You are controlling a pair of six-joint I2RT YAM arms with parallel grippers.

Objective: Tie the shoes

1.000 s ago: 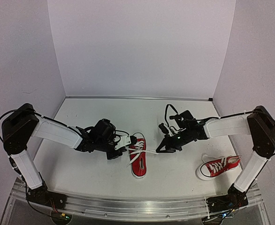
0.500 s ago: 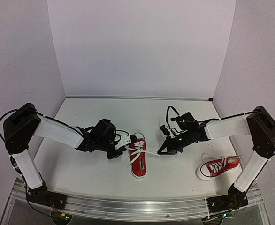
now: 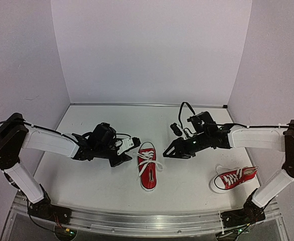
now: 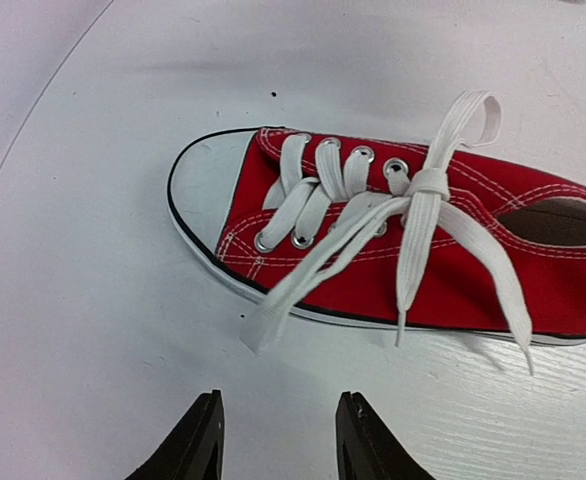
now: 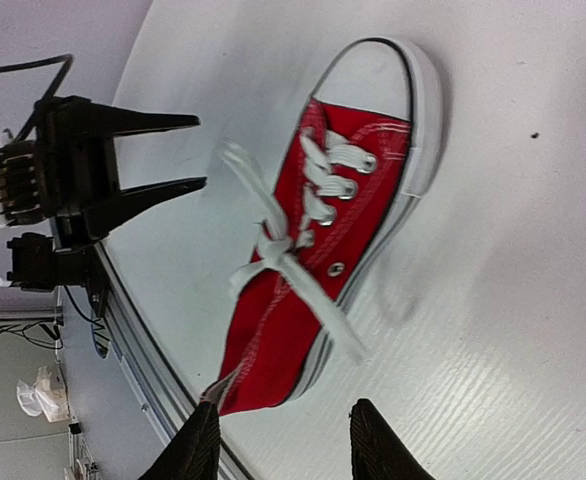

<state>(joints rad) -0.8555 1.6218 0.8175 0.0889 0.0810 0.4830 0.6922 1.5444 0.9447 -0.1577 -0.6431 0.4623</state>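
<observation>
Shoes rest on the white table [image 3: 102,186]. One red sneaker [image 3: 147,172] lies in the middle, toe toward the far edge, and the second sneaker [image 3: 233,178] lies near the right arm's base. The left gripper [image 4: 278,445] and right gripper [image 5: 283,450] flank the middle one, jaws apart and empty. Its white laces [image 4: 428,183] are knotted, with the ends trailing loose.

Readable text: we can make out none in any view.
Red shoe in the middle [image 4: 453,250]: close up from both wrists, and we read no brand, number or mark on it.
Red shoe at the right [image 3: 233,178]: too small for us to read anything.
</observation>
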